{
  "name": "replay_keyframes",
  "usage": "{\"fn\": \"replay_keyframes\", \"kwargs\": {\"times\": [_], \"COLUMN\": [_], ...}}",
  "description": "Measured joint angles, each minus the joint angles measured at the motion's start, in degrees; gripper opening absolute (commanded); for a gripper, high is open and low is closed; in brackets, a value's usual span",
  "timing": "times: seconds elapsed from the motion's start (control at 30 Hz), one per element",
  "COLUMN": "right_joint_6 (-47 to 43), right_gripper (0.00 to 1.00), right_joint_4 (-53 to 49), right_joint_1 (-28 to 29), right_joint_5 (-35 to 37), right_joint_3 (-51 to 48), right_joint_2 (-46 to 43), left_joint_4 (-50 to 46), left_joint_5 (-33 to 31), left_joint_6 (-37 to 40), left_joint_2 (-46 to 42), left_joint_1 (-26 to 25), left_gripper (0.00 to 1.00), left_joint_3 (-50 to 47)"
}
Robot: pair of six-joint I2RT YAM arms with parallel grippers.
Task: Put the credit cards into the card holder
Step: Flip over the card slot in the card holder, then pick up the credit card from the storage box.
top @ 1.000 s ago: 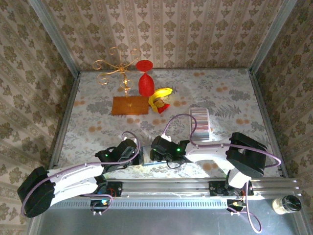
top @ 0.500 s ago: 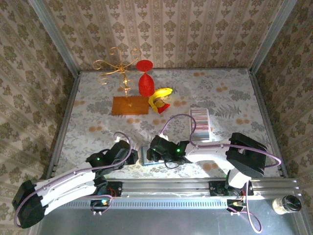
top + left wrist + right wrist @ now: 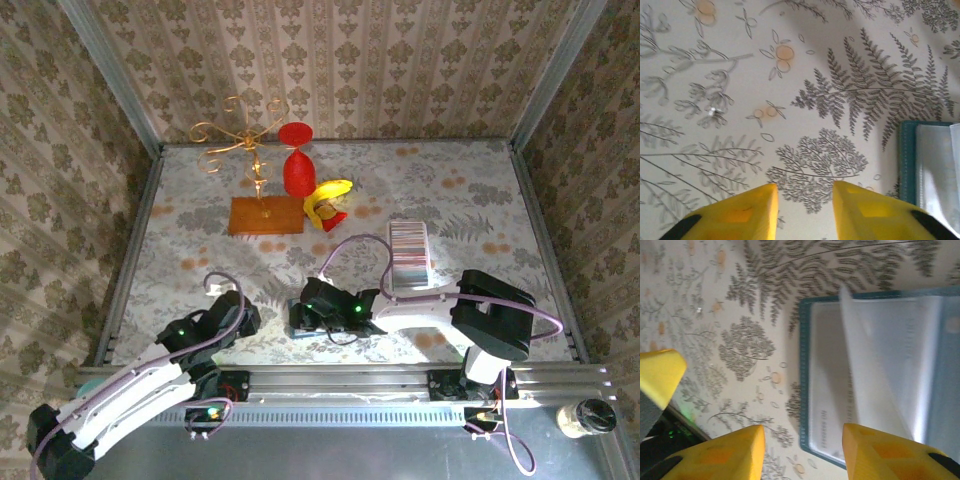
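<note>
One card holder (image 3: 408, 252), top view | teal pouch (image 3: 875, 370), right wrist

Damask-patterned wallpaper walls (image 3: 340, 60) on three sides; floral-print tabletop (image 3: 460, 190); metal corner posts (image 3: 114, 75).

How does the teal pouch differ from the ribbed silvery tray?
The teal pouch is short and squarish; the ribbed tray is long and narrow. The pouch has a smooth clear flap; the tray looks striped. The pouch lies nearer the table's near edge than the tray. Both lie on it.
</note>
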Motion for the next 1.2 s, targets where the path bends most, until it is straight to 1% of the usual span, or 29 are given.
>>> {"fn": "replay_keyframes", "kwargs": {"times": [0.17, 0.3, 0.47, 0.57, 0.63, 0.73, 0.77, 0.9, 0.97, 1.03, 1.07, 1.17, 1.2], "right_joint_6": [-0.07, -0.61, -0.96, -4.0, -8.44, -19.34, -24.5, -49.96, -64.48, -79.23, -84.67, -100.85, -105.92], "right_gripper": [0.45, 0.46, 0.47, 0.47, 0.48, 0.48, 0.48, 0.52, 0.54, 0.68, 0.73, 0.9, 0.93], "right_joint_4": [2.38, 4.52, 10.86, 10.78, 7.45, 0.13, -2.62, -11.63, -16.0, -21.94, -24.52, -32.85, -35.3], "right_joint_1": [0.83, 1.03, 1.03, 0.92, 0.31, -2.01, -3.37, -8.26, -9.27, -11.06, -12.52, -20.06, -22.56], "right_joint_5": [-0.61, -1.46, -3.91, -4.37, -4.26, -3.21, -2.69, -0.81, 0.17, 0.68, 0.55, 0.74, 1.16], "right_joint_3": [2.03, 3.43, 3.45, 3.45, 3.58, 3.76, 3.76, 2.86, 1.36, -0.17, -0.44, -1.09, -1.62], "right_joint_2": [0.48, 0.81, 0.7, -1.33, -4.61, -12.28, -15.65, -28.96, -35.23, -40.94, -42.58, -45.7, -46.05], "left_joint_4": [-4.09, -5.62, -8.35, -8.28, -7.78, -5.46, -3.82, 3.91, 7.39, 10.75, 12.09, 16.83, 18.56], "left_joint_5": [-2.43, -2.54, -2.54, -2.03, -0.61, 2.89, 4.63, 11.93, 14.14, 15.58, 15.85, 16.55, 16.76], "left_joint_6": [2.21, 3.91, 5.75, 6.67, 7.41, 8.35, 8.5, 8.66, 8.63, 8.63, 8.61, 8.41, 8.39], "left_joint_2": [0.0, -0.7, -1.9, -3.45, -3.63, -3.02, -2.49, 1.29, 4.09, 7.32, 8.59, 13.14, 14.64], "left_joint_1": [3.76, 7.63, 11.45, 12.59, 12.68, 12.68, 12.68, 12.39, 10.97, 8.22, 6.97, 2.91, 1.77], "left_gripper": [0.49, 0.51, 0.52, 0.53, 0.53, 0.53, 0.53, 0.53, 0.53, 0.53, 0.53, 0.53, 0.53], "left_joint_3": [4.52, 6.88, 9.49, 10.82, 10.84, 10.51, 10.08, 7.06, 5.84, 5.11, 4.96, 4.5, 4.33]}}
